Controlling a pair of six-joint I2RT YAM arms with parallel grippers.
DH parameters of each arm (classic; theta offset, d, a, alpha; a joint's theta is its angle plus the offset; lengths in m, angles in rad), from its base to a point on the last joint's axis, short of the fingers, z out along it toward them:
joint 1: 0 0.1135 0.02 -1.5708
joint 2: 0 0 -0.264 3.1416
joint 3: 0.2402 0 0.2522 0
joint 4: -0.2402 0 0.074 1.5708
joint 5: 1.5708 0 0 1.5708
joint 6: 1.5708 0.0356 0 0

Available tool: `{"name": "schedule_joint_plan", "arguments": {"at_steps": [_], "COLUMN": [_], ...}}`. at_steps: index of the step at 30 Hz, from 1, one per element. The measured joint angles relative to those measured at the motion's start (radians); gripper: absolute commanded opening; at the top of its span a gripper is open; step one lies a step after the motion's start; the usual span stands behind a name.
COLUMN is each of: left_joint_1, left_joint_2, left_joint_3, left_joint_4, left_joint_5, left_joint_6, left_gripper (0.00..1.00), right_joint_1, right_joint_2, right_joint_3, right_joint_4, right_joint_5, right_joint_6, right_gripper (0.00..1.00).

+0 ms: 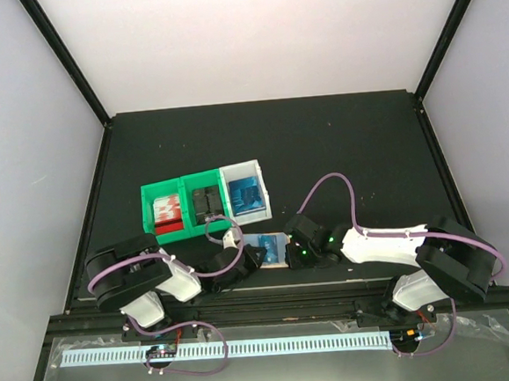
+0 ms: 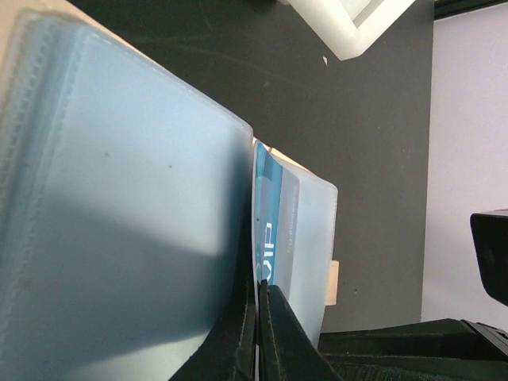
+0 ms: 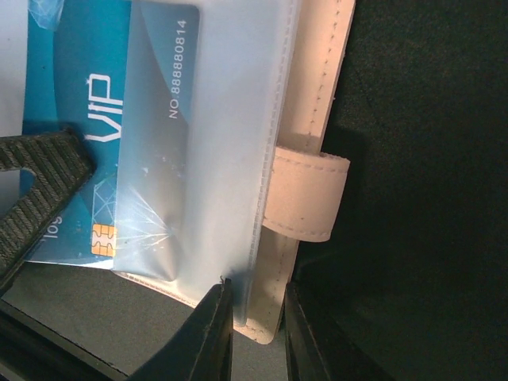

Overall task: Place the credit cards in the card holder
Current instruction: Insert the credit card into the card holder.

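- The black table (image 1: 321, 141) lies in front of me, walled in by pale panels.
- Three small bins stand in a row left of centre: two green bins (image 1: 148, 212) side by side and a white bin (image 1: 239, 168) touching their right end. The leftmost green one holds red and white items and the middle one dark items. In the white one is a stack of blue cards (image 1: 244, 196).
- My left gripper (image 1: 257, 256) reaches in from the left, just in front of the bins. Its jaws are pressed fully together and pinch the edge of a credit card (image 2: 266, 208).
- My right gripper (image 1: 291, 251) comes in from the right to face it. Its jaws are only partly apart, one on each side of the near edge of the card holder (image 3: 317, 79), clamping it.
- The card holder lies open on the table between my two grippers, its tan cover underneath and its frosted plastic sleeve (image 3: 230, 119) on top.
- The credit card is bright blue with "VIP" and a number printed in white. Its right part is under the sleeve and its left part sticks out bare.
- A tan strap (image 3: 305, 194) loops out from the holder's edge, close to my right fingers.
- A gold chip (image 3: 103, 236) sits near the card's lower edge.
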State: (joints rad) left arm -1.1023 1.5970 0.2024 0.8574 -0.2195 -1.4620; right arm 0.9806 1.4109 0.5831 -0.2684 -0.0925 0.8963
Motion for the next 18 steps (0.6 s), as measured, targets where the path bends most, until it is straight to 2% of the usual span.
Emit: {"name": "schedule_joint_plan", "arguments": {"at_steps": [6, 12, 18], "left_joint_1": [-0.005, -0.015, -0.018], "left_joint_2": [0.003, -0.07, -0.134], "left_joint_3": [0.009, 0.058, 0.082], "left_joint_4": [-0.026, -0.184, -0.296], "left_joint_5": [0.006, 0.036, 0.07], "left_joint_6": [0.015, 0.072, 0.122], "left_gripper": [0.2, 0.4, 0.53], "right_joint_1": [0.0, 0.0, 0.001], "right_joint_2": [0.0, 0.0, 0.0], "right_joint_3": [0.0, 0.0, 0.0], "right_joint_4": [0.0, 0.0, 0.002], "right_joint_5": [0.0, 0.0, 0.0], "right_joint_6": [0.0, 0.0, 0.0], "right_gripper": [0.22, 0.22, 0.23]}}
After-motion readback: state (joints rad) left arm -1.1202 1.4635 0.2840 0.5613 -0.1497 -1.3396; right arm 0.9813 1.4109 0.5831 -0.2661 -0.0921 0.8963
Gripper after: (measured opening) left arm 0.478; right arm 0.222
